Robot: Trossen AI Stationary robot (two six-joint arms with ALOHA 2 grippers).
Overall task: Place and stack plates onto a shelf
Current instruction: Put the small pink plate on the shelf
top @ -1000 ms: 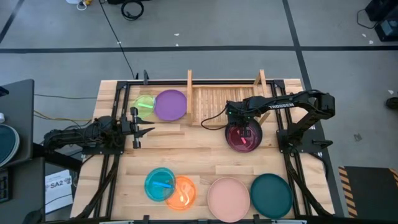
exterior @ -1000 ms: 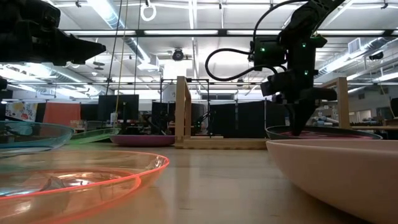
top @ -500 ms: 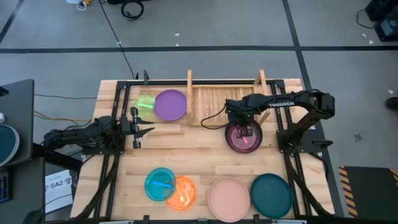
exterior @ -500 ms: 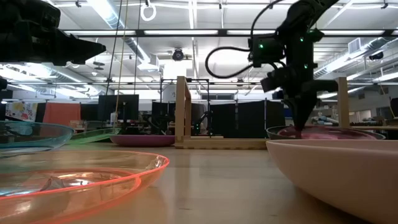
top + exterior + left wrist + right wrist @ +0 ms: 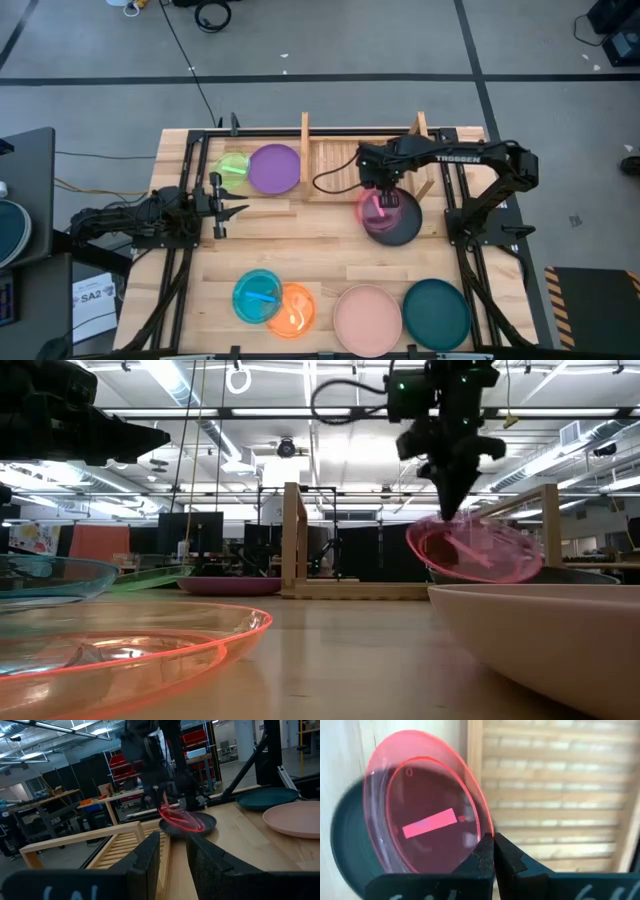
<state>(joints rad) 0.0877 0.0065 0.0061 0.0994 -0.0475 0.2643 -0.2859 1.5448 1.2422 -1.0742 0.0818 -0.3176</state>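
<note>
My right gripper is shut on the translucent red plate, which has a pink strip stuck on it. It holds the plate tilted over the black plate, just in front of the wooden slatted shelf. In the low view the red plate hangs below the gripper. My left gripper waits open above the table's left side, touching nothing. My right gripper pinches the red plate's far rim between its two fingers, coming from above and pointing down. The plate hangs tilted, held edge up, its lower edge close over the black plate. Whether that edge still touches, I cannot tell.
Purple plate and green plate lie left of the shelf. Blue, orange, pink and teal plates line the near edge. The shelf's upright side boards stand at either end of the rack.
My right gripper has risen and moved toward the far edge and the shelf, taking the red plate with it. The plate, lying flat in the black plate a second ago, is now raised by its far rim and tipped. The black plate has stayed in place.
</note>
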